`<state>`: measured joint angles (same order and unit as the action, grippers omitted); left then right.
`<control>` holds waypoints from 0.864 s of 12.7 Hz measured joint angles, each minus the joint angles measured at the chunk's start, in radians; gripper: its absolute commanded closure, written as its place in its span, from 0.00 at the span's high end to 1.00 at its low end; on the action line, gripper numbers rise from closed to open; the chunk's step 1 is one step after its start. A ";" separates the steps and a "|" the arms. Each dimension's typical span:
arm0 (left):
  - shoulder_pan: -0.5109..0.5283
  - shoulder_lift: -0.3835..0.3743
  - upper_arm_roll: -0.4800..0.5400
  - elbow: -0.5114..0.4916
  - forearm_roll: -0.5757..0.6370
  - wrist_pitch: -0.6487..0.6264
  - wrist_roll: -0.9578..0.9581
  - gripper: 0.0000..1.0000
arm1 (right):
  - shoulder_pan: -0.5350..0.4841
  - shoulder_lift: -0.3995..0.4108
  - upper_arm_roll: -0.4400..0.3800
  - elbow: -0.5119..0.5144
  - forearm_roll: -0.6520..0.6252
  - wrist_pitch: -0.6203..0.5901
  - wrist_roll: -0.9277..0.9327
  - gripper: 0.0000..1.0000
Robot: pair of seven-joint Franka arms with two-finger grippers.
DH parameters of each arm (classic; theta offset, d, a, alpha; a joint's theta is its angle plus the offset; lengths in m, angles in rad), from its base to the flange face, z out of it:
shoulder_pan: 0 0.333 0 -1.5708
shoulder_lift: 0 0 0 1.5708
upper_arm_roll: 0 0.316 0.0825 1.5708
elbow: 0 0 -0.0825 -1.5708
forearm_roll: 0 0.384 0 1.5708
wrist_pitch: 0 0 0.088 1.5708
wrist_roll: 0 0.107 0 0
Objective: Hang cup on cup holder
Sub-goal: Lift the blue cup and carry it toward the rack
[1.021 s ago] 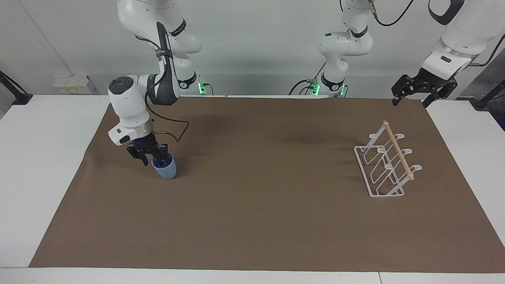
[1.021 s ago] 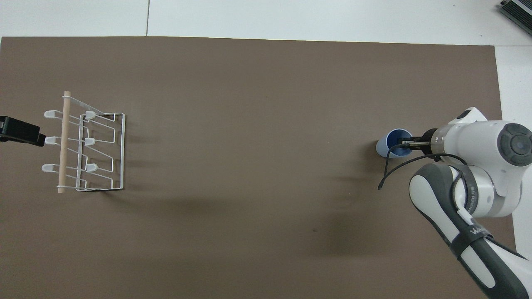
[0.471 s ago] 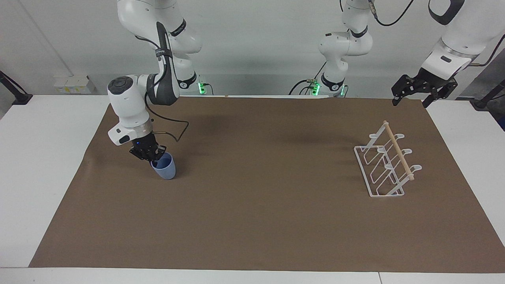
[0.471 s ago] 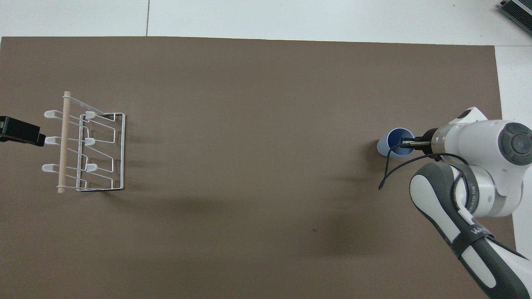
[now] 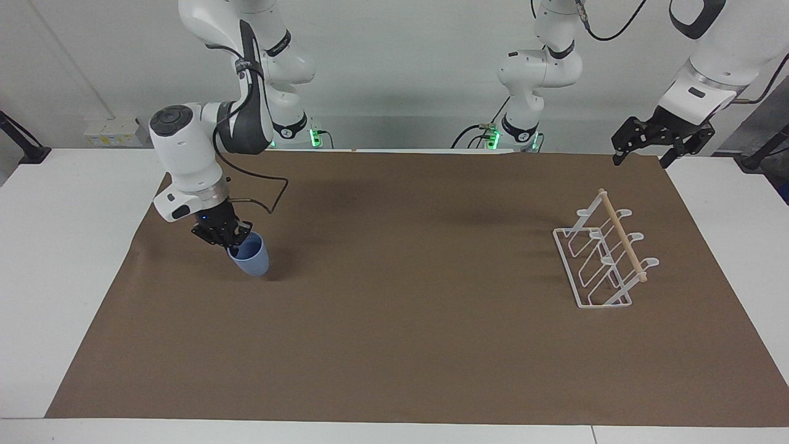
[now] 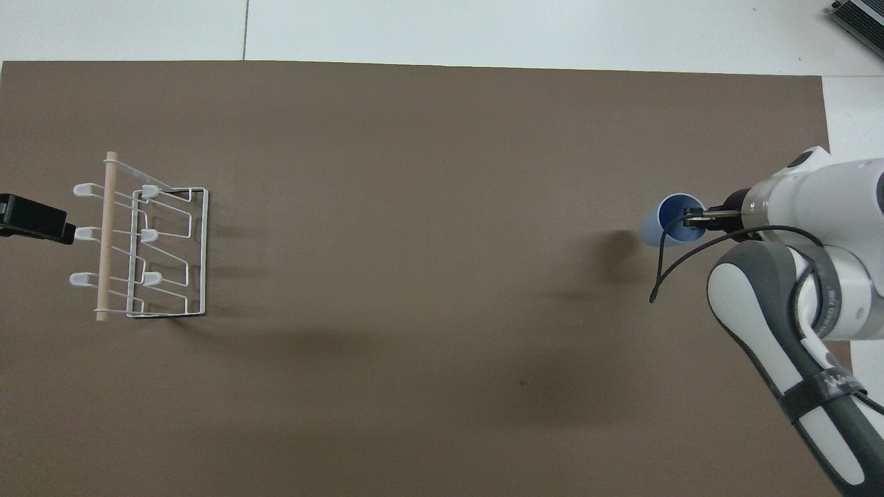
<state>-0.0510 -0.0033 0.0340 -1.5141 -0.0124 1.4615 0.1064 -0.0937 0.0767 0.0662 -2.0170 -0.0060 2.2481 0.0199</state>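
The light blue cup hangs tilted a little above the brown mat at the right arm's end of the table. My right gripper is shut on its rim, one finger inside the cup. In the overhead view the cup shows its open mouth, with the right gripper at its rim. The white wire cup holder with a wooden rod on top stands on the mat at the left arm's end; it also shows in the overhead view. My left gripper waits open in the air, over the mat's edge beside the holder.
The brown mat covers most of the white table. Between the cup and the holder there is only bare mat. A cable loops from the right wrist.
The right gripper closed on the cup's rim, then lifted it off the mat and tilted it, moving slightly toward the table's edge. The left arm has not moved.
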 measured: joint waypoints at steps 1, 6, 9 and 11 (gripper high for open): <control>0.000 0.000 0.000 0.000 0.000 -0.002 0.000 1.00 | 0.000 -0.003 0.000 0.032 0.000 -0.037 0.000 0.01; 0.000 -0.010 -0.002 0.000 0.000 -0.002 0.000 1.00 | 0.000 -0.024 0.000 0.158 0.000 -0.233 0.000 0.01; 0.000 -0.013 -0.006 0.000 0.000 -0.001 0.000 1.00 | 0.005 -0.056 0.002 0.219 0.000 -0.351 -0.005 0.01; 0.000 -0.013 -0.005 0.000 0.000 -0.001 0.000 1.00 | 0.010 -0.073 0.005 0.253 0.000 -0.405 -0.013 0.01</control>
<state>-0.0511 -0.0167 0.0292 -1.5141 -0.0124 1.4605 0.1064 -0.0832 0.0036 0.0712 -1.7638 -0.0061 1.8432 0.0068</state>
